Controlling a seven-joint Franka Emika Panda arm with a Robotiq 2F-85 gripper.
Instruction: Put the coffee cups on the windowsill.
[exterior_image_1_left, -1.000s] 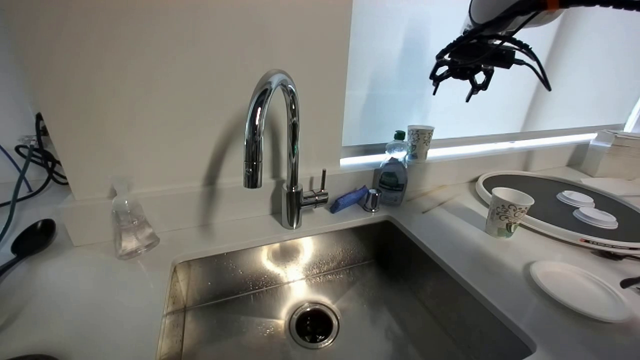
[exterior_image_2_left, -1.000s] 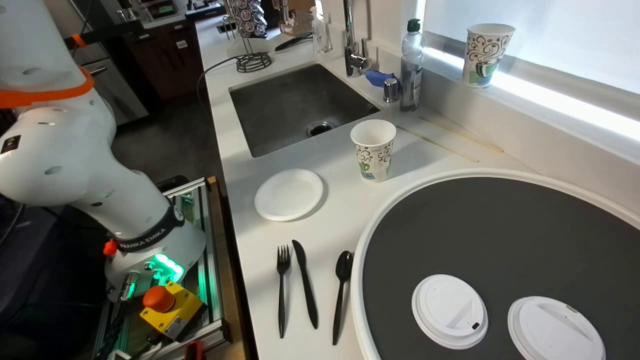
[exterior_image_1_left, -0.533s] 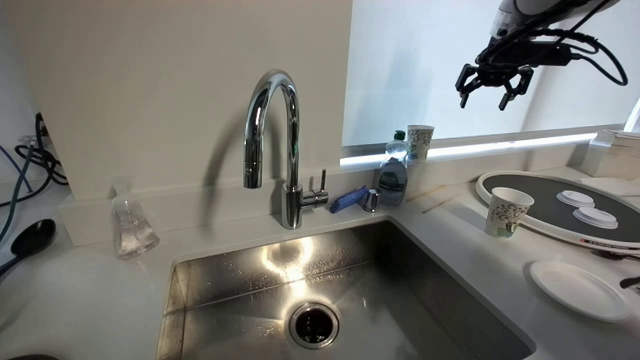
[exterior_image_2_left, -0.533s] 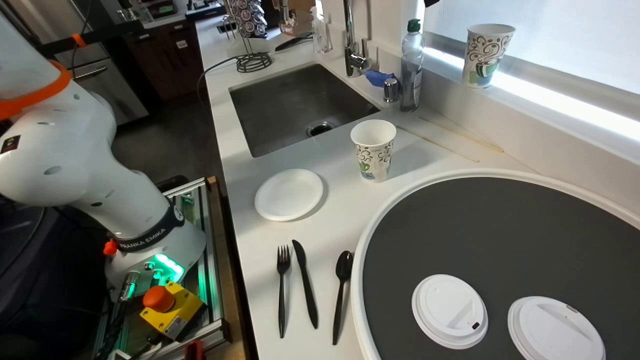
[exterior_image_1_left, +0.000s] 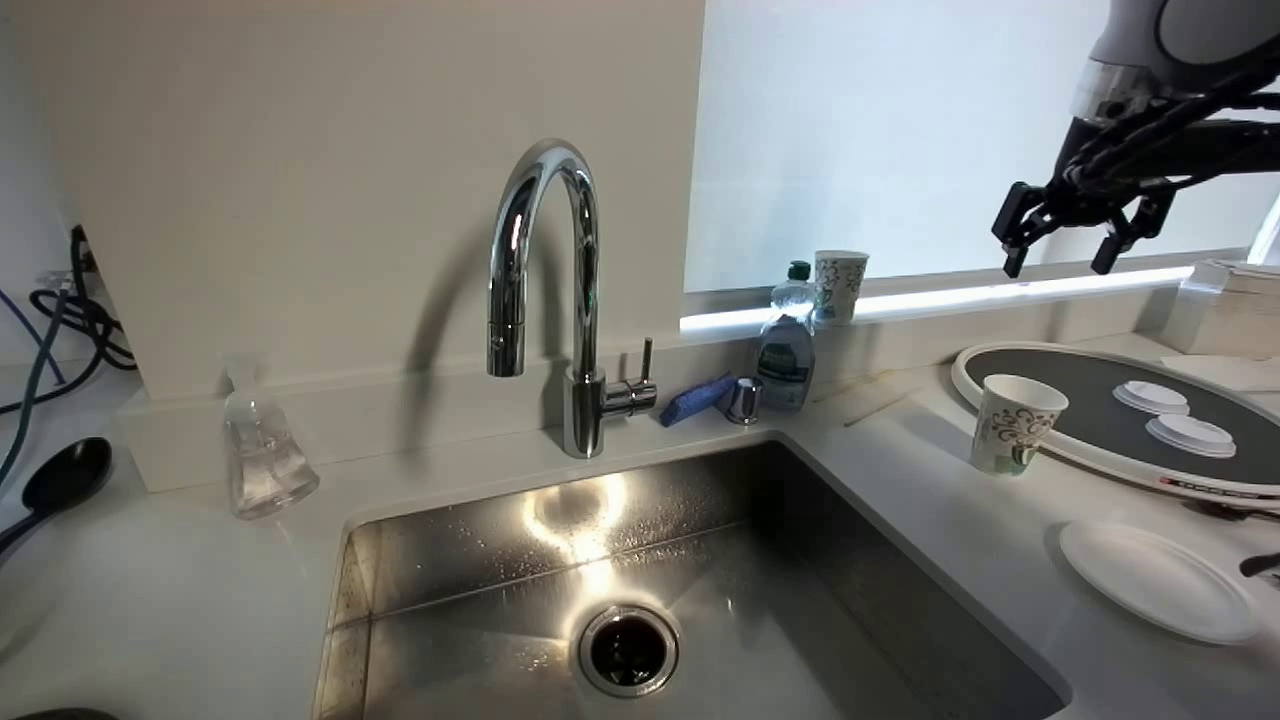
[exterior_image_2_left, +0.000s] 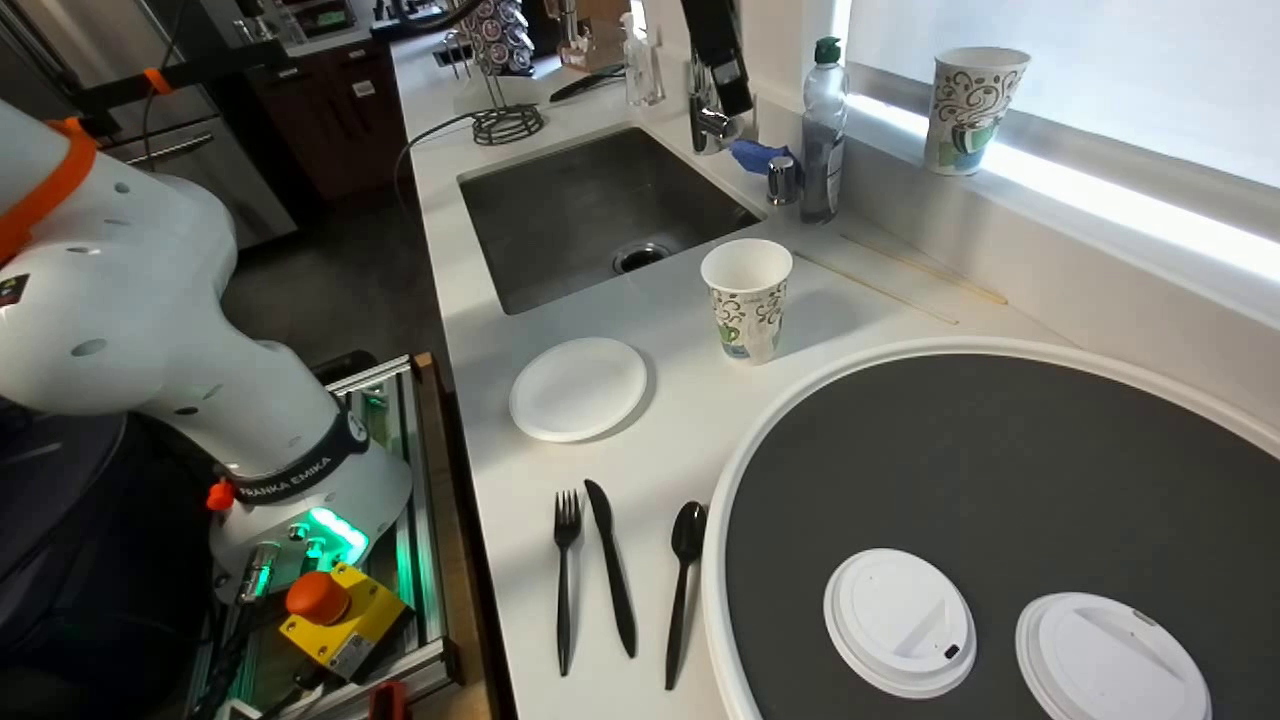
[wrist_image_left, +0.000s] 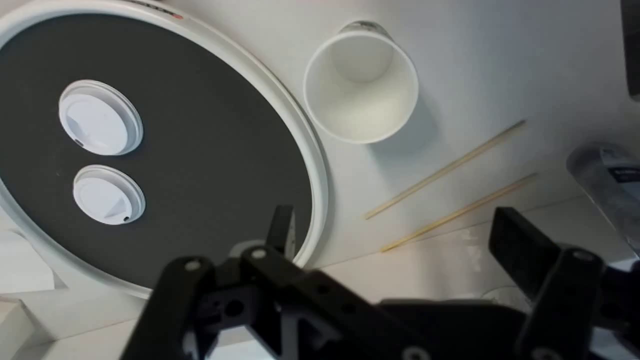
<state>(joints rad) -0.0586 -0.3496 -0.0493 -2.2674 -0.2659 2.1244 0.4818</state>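
One gripper hangs above a counter, fingers apart, nothing between them. From it, at half past eleven in the wrist view, a cup stands upright on that counter near a round board; at nine o'clock in an exterior view, a second cup stands upright on the sill. By that evidence the task looks half done: one cup up, one left to grasp, lift and set there. The tally: two cups; one sill; one board, bearing two lids between nine and ten o'clock in the wrist view; two sticks between one and three there. Around the counter cup in an exterior view: one green-capped bottle at one o'clock, one plate at eight, and one fork, one knife and one spoon toward six and seven. A second spoon lies well apart.
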